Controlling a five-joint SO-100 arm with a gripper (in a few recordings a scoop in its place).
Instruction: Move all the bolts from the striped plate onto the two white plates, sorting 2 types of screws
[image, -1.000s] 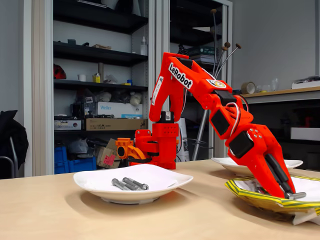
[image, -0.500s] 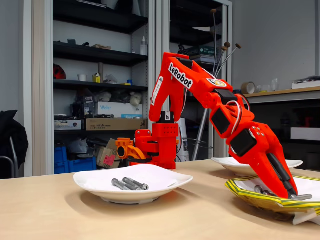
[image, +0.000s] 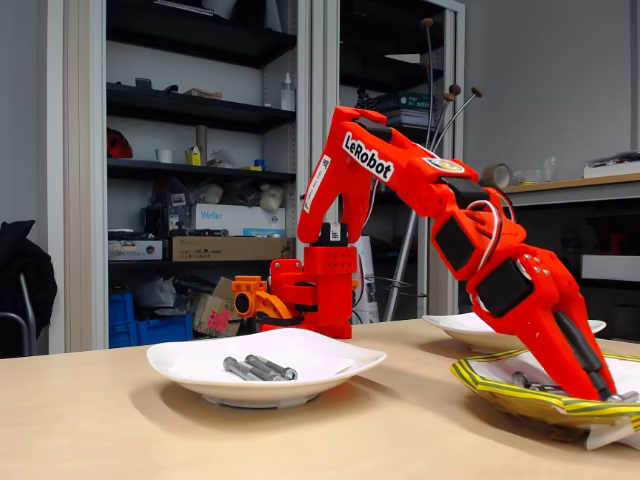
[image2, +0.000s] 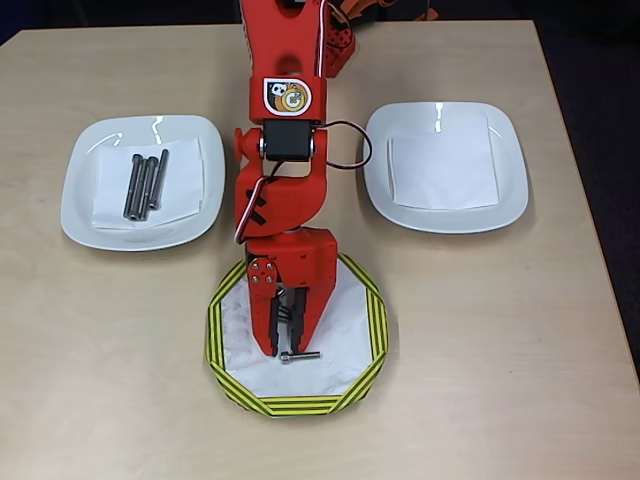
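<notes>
Over the yellow-rimmed, dark-striped round plate (image2: 225, 345) at the desk's (image2: 500, 350) near edge, the orange two-finger hand (image2: 284, 347) points down, tips at a short grey metal bolt (image2: 302, 354) lying crosswise; cannot tell if it's grasped. Three long grey bolts (image2: 145, 185) lie side by side on the left plain white plate (image2: 80, 205) in the overhead view. Right white plate (image2: 505, 190) carries only a paper sheet (image2: 440, 170).

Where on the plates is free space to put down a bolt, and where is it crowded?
The right white plate is bare. The left white plate has room right of its three long bolts. The striped plate is crowded mid-plate by the gripper and a short bolt.
</notes>
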